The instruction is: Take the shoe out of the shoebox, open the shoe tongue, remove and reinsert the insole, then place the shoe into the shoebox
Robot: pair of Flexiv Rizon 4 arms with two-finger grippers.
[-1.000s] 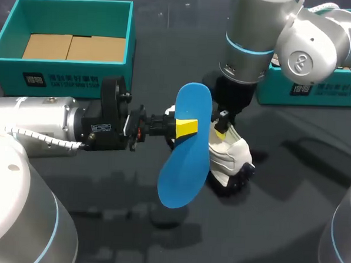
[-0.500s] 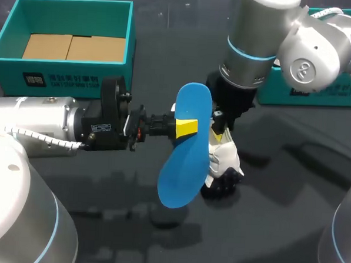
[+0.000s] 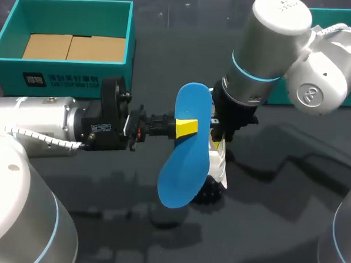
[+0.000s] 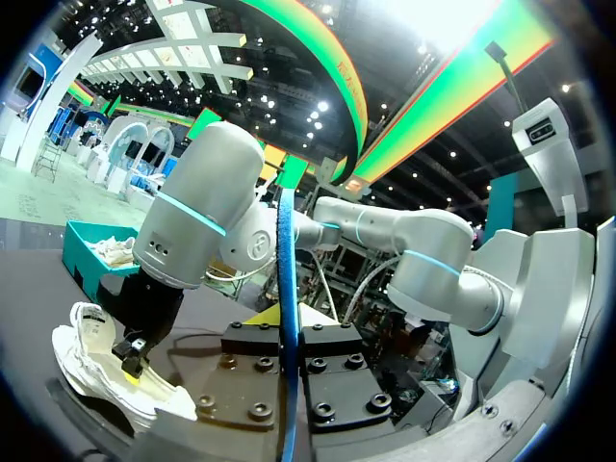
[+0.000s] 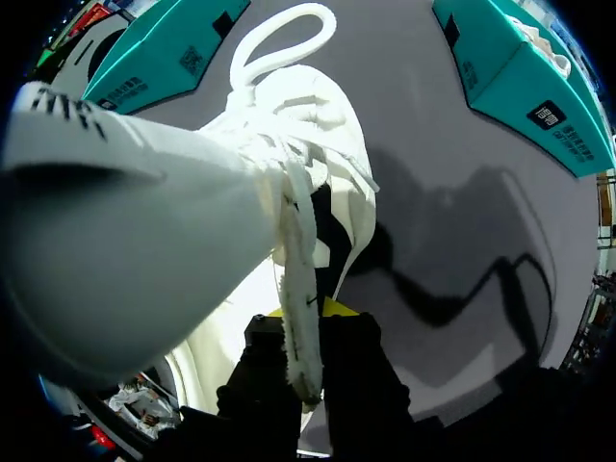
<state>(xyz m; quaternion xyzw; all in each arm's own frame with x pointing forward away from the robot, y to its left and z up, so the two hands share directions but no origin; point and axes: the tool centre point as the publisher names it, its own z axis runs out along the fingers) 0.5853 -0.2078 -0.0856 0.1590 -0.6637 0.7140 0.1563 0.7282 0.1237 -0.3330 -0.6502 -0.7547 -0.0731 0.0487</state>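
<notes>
A blue insole [image 3: 186,147] stands upright and slightly tilted above the table, with my left gripper [image 3: 186,127] shut on its middle. The left wrist view shows it edge-on as a thin blue strip [image 4: 286,289] between the left gripper's [image 4: 287,332] fingers. Right behind the insole hangs the white shoe [image 3: 217,162], black sole downward, partly hidden by it. My right gripper [image 3: 219,143] comes down from above, shut on the shoe's upper edge. From the right wrist, the shoe [image 5: 192,192] and its laces fill the space ahead, a strip of its fabric pinched in the right gripper [image 5: 303,332].
The open teal shoebox [image 3: 70,5] with a cardboard floor stands at the back left. A second teal box [image 3: 283,93] sits at the back right, behind my right arm. Dark tabletop stretches in front of the shoe.
My right arm has swung and carried the shoe left and toward the front, tucking it behind the insole. The left arm and the insole have kept still.
</notes>
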